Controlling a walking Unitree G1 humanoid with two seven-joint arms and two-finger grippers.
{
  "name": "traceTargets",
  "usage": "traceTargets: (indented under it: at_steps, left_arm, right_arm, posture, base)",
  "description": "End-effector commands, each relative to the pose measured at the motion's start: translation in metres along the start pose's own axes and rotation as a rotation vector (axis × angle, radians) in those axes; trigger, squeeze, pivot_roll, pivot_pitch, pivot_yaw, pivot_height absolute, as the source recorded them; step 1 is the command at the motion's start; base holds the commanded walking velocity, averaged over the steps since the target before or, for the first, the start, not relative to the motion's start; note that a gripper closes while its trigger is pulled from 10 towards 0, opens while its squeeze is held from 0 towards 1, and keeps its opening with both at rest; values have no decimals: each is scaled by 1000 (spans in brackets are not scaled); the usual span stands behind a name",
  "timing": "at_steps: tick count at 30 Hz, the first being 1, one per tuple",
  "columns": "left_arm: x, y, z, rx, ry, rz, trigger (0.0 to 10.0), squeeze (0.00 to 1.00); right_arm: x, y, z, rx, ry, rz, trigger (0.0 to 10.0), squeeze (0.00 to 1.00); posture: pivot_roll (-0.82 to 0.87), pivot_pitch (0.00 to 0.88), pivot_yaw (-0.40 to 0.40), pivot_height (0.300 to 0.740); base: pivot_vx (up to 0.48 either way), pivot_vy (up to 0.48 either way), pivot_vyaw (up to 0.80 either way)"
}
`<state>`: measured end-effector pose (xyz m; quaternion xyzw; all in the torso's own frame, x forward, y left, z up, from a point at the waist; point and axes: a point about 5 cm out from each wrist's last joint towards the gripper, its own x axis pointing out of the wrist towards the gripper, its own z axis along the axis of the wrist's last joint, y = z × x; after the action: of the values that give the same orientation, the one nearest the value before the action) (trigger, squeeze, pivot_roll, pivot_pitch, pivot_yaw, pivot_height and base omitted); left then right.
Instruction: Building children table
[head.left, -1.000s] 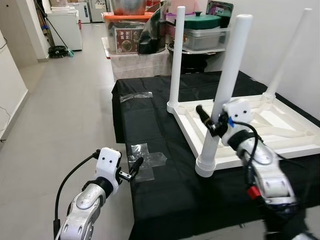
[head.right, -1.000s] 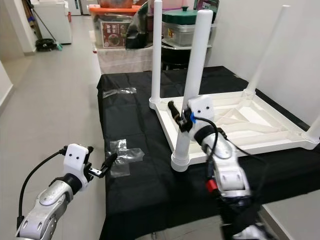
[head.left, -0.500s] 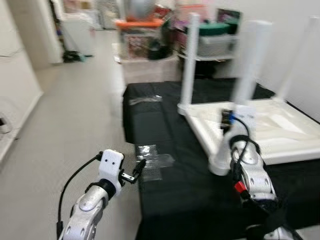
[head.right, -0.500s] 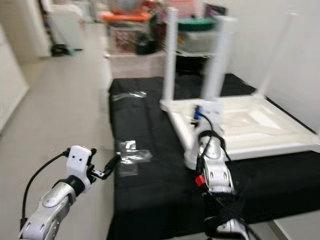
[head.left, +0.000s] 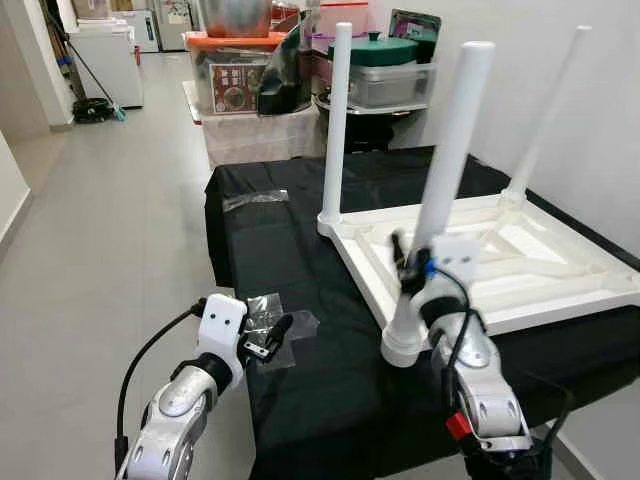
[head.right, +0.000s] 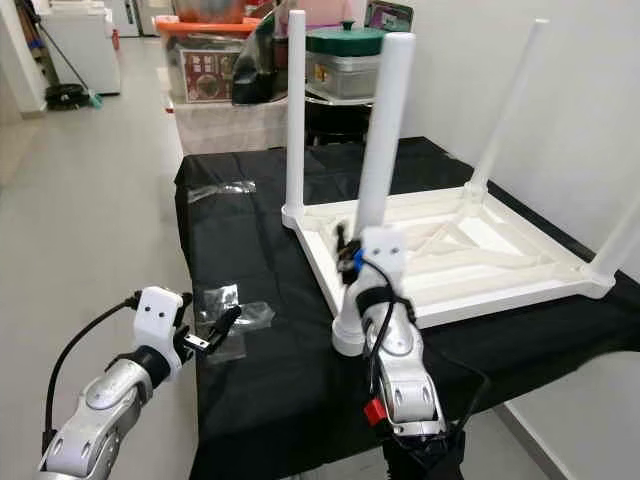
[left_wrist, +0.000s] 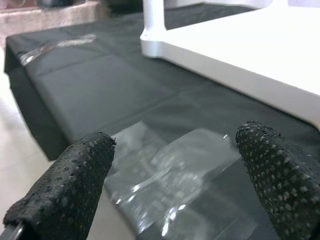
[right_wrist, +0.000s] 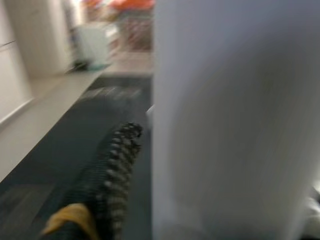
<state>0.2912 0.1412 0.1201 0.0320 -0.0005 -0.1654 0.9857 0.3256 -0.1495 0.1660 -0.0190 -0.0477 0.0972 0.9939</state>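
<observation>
my right arm has slid lower on the near leg since a second ago. my right gripper (head.left: 405, 262) sits against that white table leg (head.left: 442, 178), one finger (right_wrist: 107, 175) beside it; i cannot tell whether it pinches. the upside-down children's table (head.left: 520, 265) lies on the black cloth (head.left: 300, 385). my left gripper (head.left: 272, 335) hovers spread over clear tape (left_wrist: 175, 180) at the cloth's edge. grey tiled floor (head.left: 90, 230) and storage boxes (head.left: 240, 80) lie beyond.
</observation>
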Motion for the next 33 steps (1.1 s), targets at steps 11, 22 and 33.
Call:
traceTargets:
  at_steps: [11,22,33]
  left_arm:
    - [-2,7,-2,21,18,13,10000,0]
    - [-7,8,-5,23,27,22,10000,0]
    - [-2,5,-3,20,24,18,10000,0]
  right_arm:
    - [1,-15,40,-187,-90,466,10000,0]
    - [5,-30,15,-223,44,443,0,0]
    - [-40,-88,-49,-33,308,-841,0,0]
  posture:
    - [47,0,-33,740]
    - [56,0,-38,740]
    - [53,0,-33,740]
  base:
    - [0,0,0]
    - [0,0,0]
    - [0,0,0]
